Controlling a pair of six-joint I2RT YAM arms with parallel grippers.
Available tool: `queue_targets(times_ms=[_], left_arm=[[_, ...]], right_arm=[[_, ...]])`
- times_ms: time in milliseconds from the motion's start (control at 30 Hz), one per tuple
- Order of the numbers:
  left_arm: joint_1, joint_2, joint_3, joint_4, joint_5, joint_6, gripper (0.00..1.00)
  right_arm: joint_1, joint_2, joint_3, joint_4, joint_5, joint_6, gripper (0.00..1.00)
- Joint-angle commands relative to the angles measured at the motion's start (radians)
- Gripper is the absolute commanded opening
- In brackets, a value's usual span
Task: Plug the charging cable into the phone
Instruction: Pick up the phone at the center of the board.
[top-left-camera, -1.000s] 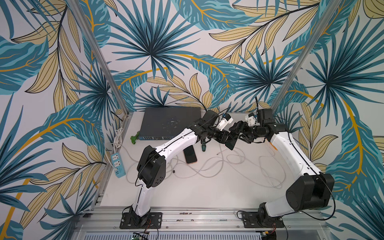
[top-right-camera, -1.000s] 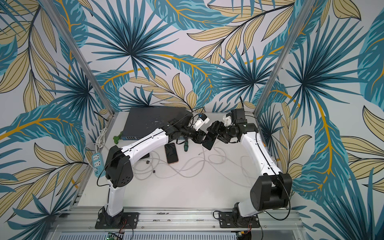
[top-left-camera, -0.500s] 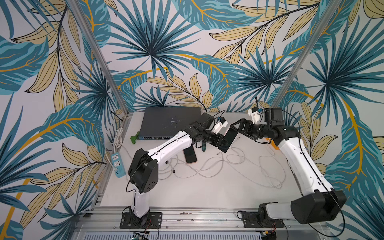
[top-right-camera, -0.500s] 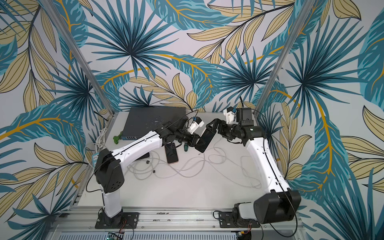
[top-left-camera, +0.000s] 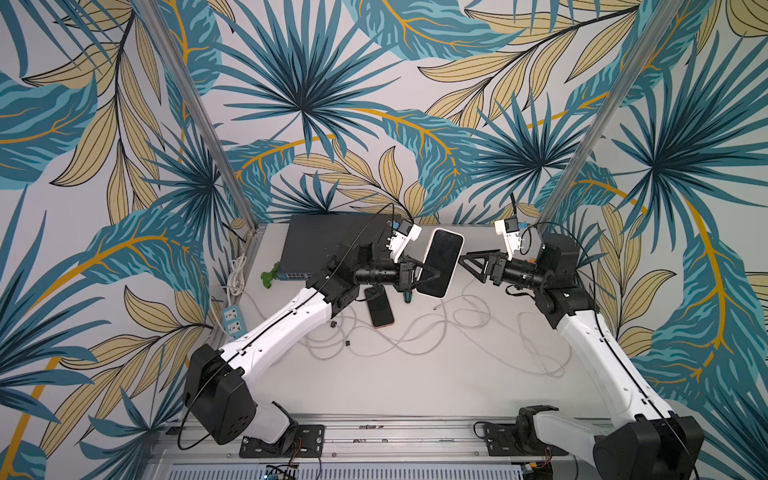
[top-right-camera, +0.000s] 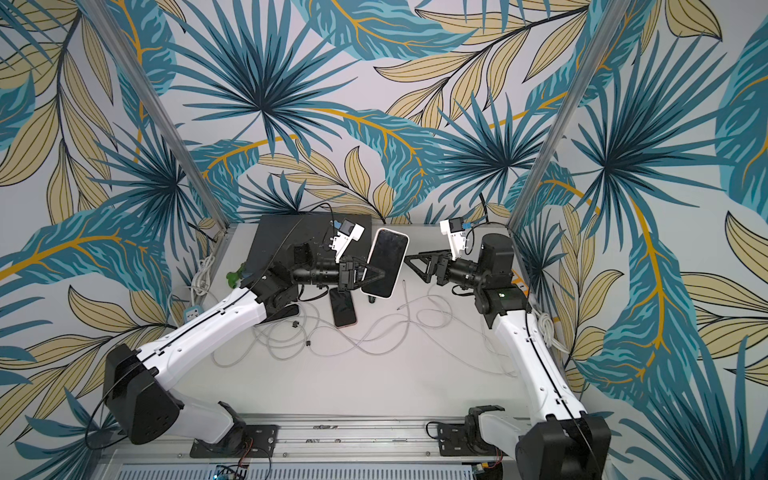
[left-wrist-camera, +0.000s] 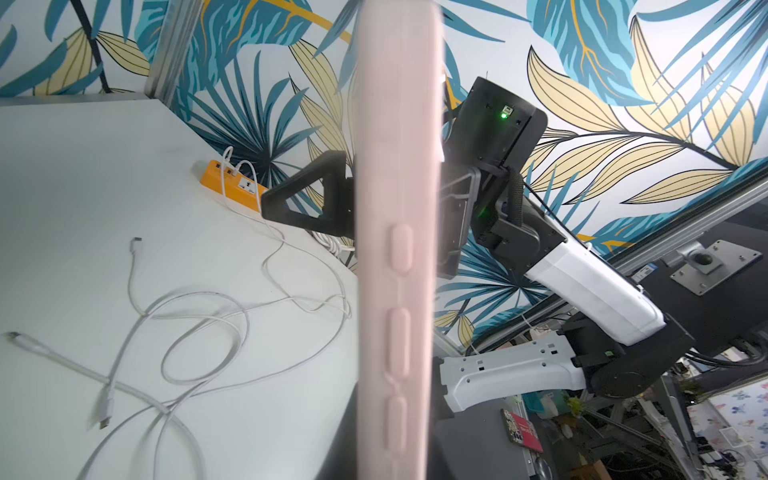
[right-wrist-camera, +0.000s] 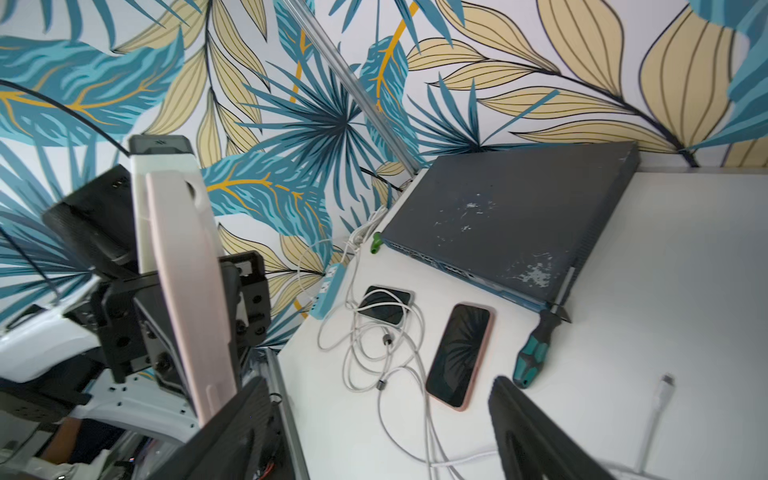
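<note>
Item: phone (top-left-camera: 444, 253), pale pink-cased, held off the table (top-left-camera: 415, 395), clamped by left gripper (top-left-camera: 432, 275) across its lower half. Rigid, light, glass-faced; smooth sides may slip. Port end not visible, probably the lower one. Right gripper (top-left-camera: 463, 257): jaws spread, empty, just beside phone. Charging cable (left-wrist-camera: 134, 274): limp, white, loose on table; best pinched just behind its plug (left-wrist-camera: 136, 243). Containers: none in view.

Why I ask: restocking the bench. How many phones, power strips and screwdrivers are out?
Phones: 2 (held phone, table phone)
Power strips: 2 (blue power strip, orange power strip)
Screwdrivers: 1 (green-handled screwdriver)
Unclear dark slab near table phone: 1
Total: 6
</note>
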Motion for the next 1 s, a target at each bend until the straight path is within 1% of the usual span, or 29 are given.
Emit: queue_targets(times_ms=[0, 133, 333, 400, 467, 567, 600, 667, 733, 833, 867, 967], left_arm=[[0.004, 0.001, -0.001, 0.15, 0.068, -0.065, 0.0], [0.004, 0.019, 0.007, 0.161, 0.074, -0.076, 0.0], [0.006, 0.043, -0.007, 0.22, 0.079, -0.114, 0.0], [0.016, 0.045, -0.007, 0.219, 0.077, -0.111, 0.0], [0.028, 0.04, -0.005, 0.219, 0.081, -0.116, 0.0], [0.046, 0.027, 0.018, 0.128, 0.089, -0.061, 0.0], [0.054, 0.022, 0.023, 0.103, 0.092, -0.037, 0.0], [0.068, 0.019, 0.02, 0.083, 0.099, -0.025, 0.0], [0.07, 0.018, 0.016, 0.077, 0.103, -0.017, 0.0], [0.07, 0.012, -0.009, 0.112, 0.101, -0.029, 0.0], [0.07, 0.009, -0.015, 0.122, 0.1, -0.033, 0.0], [0.07, 0.01, -0.029, 0.147, 0.114, -0.051, 0.0]], right_arm=[[-0.002, -0.016, -0.003, 0.173, -0.136, 0.045, 0.81], [-0.001, -0.008, 0.004, 0.195, -0.194, 0.072, 0.77], [0.007, -0.008, 0.009, 0.2, -0.215, 0.085, 0.77], [0.006, -0.018, 0.019, 0.167, -0.219, 0.065, 0.77], [0.006, -0.032, 0.034, 0.078, -0.219, 0.011, 0.77], [0.006, -0.05, 0.071, -0.239, -0.171, -0.197, 0.78], [0.005, -0.054, 0.075, -0.304, -0.16, -0.237, 0.78], [0.006, -0.059, 0.075, -0.348, -0.175, -0.255, 0.8], [0.005, -0.064, 0.072, -0.319, -0.217, -0.223, 0.82], [0.006, -0.071, 0.034, -0.111, -0.262, -0.091, 0.87], [0.006, -0.065, 0.041, -0.087, -0.269, -0.08, 0.88], [0.006, -0.015, 0.092, -0.1, -0.282, -0.09, 0.88]])
